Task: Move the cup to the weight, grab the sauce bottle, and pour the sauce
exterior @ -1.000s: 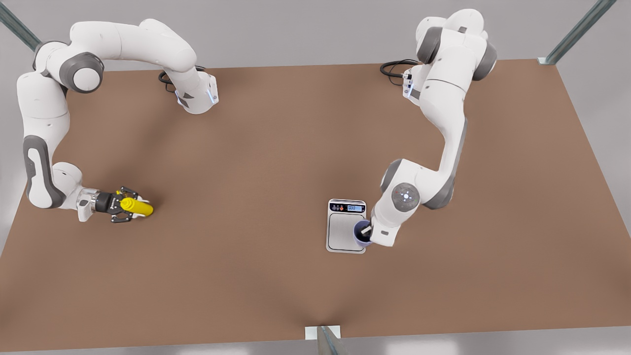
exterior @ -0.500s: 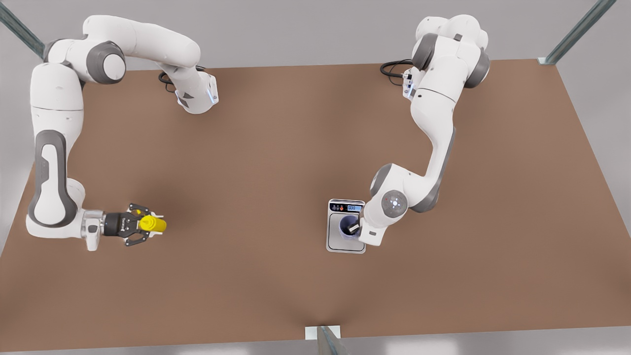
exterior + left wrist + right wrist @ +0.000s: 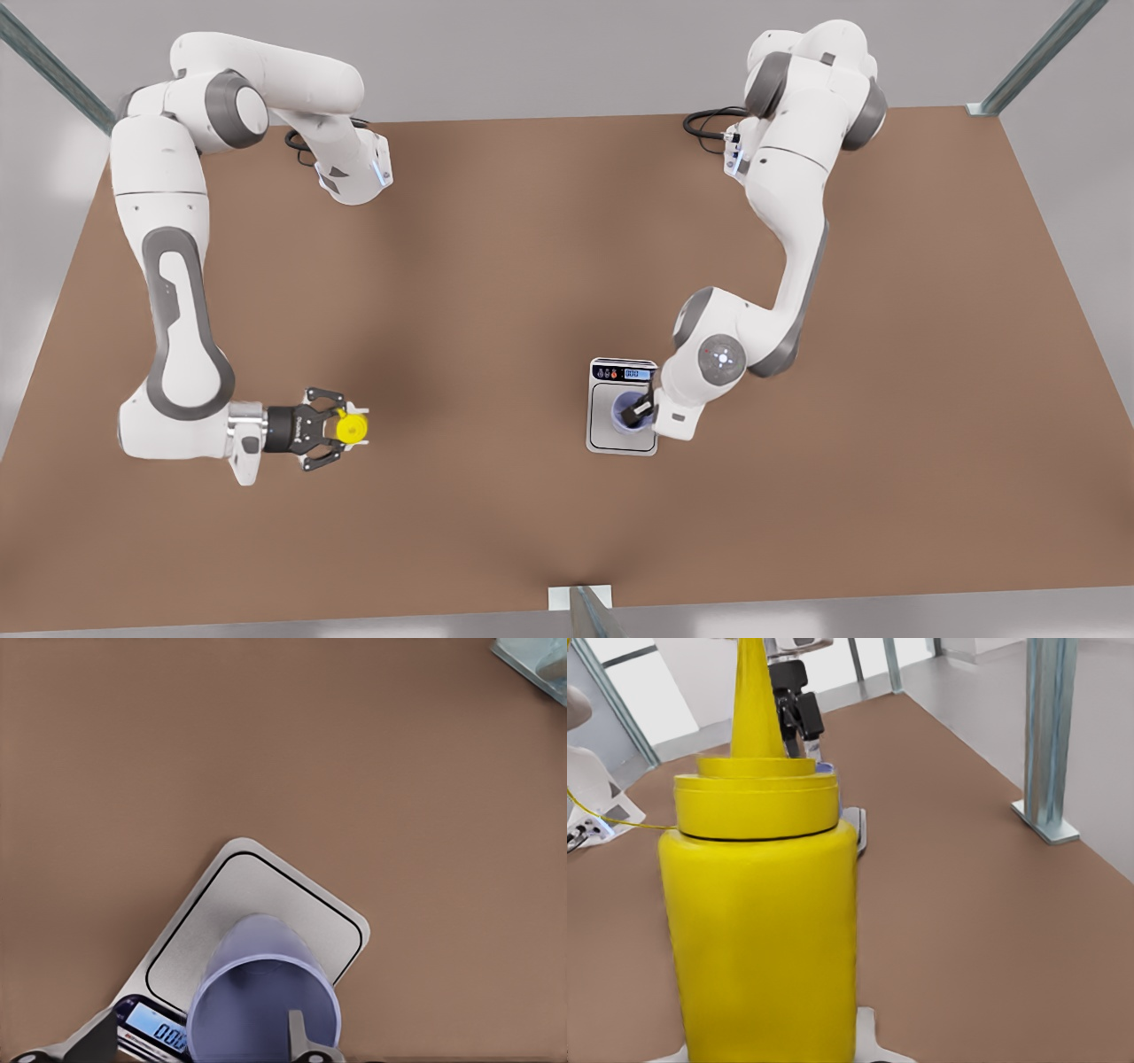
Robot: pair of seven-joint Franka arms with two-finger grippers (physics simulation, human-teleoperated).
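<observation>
The pale lavender cup (image 3: 632,413) stands upright over the grey plate of the weight (image 3: 607,434), a flat silver scale with a blue-lit display. My left gripper (image 3: 644,408) is open around the cup's rim, one finger (image 3: 297,1034) inside the cup (image 3: 263,1001). In the left wrist view the weight (image 3: 266,904) lies under the cup. At the front view's left, my right gripper (image 3: 344,429) is shut on the yellow sauce bottle (image 3: 353,429), held upright above the table. The sauce bottle (image 3: 762,930) has its nozzle pointing up.
The brown table (image 3: 496,292) stretches bare between the two arms. A metal bracket (image 3: 580,599) sits at the front edge, cables (image 3: 709,122) lie at the back, and a metal post (image 3: 1050,735) stands at a corner.
The right gripper carried the sauce bottle toward the front view's right and the front edge, turning it upright. The left gripper shifted the cup from the plate's edge onto its middle.
</observation>
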